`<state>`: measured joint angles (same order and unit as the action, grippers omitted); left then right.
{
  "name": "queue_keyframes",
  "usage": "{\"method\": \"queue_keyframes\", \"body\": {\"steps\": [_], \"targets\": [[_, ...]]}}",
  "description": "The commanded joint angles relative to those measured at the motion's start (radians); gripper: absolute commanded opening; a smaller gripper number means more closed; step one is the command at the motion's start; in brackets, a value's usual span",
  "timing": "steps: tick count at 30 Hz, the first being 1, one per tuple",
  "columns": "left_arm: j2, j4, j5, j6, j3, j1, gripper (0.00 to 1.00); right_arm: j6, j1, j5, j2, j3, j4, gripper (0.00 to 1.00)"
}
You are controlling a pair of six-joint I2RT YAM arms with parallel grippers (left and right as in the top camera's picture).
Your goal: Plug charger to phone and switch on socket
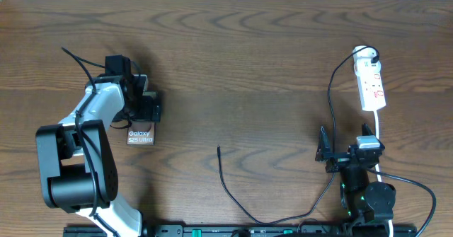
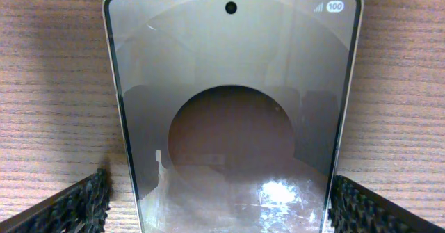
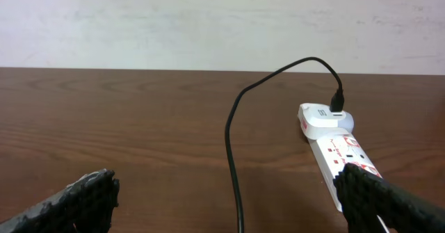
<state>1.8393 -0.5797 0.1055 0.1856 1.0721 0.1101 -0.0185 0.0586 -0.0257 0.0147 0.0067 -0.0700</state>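
Observation:
The phone [image 1: 140,136] lies flat on the table at the left, its printed end toward the front. My left gripper [image 1: 139,107] hovers over its middle. In the left wrist view the phone [image 2: 233,108] fills the frame, and my left gripper [image 2: 222,219] is open, one finger on each side. The charger cable [image 1: 237,203] runs from the white adapter on the socket [image 1: 371,85] down and round to its free tip [image 1: 219,149]. My right gripper [image 1: 347,143] is open and empty below the socket. In the right wrist view the cable [image 3: 233,156] passes between the open gripper [image 3: 233,212] fingers, and the socket [image 3: 344,153] is at the right.
A white cord [image 1: 379,134] leaves the socket toward the front right, beside my right arm. The table's far edge meets a pale wall [image 3: 208,24]. A black rail [image 1: 241,230] runs along the front edge.

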Motion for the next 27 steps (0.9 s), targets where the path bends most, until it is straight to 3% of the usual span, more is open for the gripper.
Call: {"method": "queue_keyframes", "body": {"steps": [1,27], "targets": [[0.024,-0.007,0.026,0.008,-0.028,0.000,0.98,-0.003,0.000,0.001,-0.008,-0.001,-0.004,0.99],[0.024,-0.045,0.097,0.005,-0.028,0.000,0.98,-0.003,0.000,0.001,-0.008,-0.001,-0.004,0.99]]}}
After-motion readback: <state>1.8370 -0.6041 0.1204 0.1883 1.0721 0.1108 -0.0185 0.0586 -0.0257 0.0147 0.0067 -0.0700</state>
